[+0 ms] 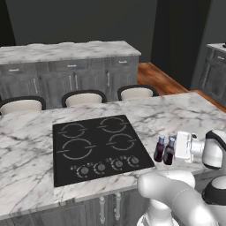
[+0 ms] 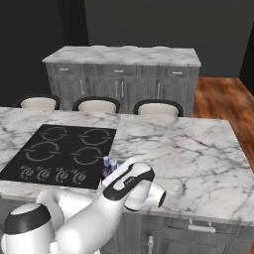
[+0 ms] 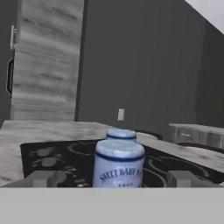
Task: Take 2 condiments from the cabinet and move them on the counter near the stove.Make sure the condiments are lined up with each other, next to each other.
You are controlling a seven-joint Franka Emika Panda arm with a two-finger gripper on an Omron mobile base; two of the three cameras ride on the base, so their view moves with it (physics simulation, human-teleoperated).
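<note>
Two condiments standing upright on counter (image 1: 176,110), just off stove (image 1: 95,148) at its 3 o'clock side, near front right corner of the glass. Near bottle (image 1: 169,151) and far bottle (image 1: 159,148) side by side, touching or almost, cannot tell which. Both w/ blue caps, dark bodies.

Gripper (image 1: 175,148) level w/ the bottles, at 3 o'clock of them, pointing toward stove. Jaws spread wide, not gripping anything; in hand view two finger tips (image 3: 43,178) stand apart, near bottle (image 3: 118,163) between them but clear of both pads. Far bottle's cap (image 3: 121,135) seen right behind, in one line w/ the first.

In right base view, caps of the bottles (image 2: 109,163) peek out above robot's forearm, at stove's right edge (image 2: 59,154).

Three stools (image 1: 84,98) at 12 o'clock of stove, along far side of counter. Grey base cabinets w/ marble top (image 1: 66,66) further back.
</note>
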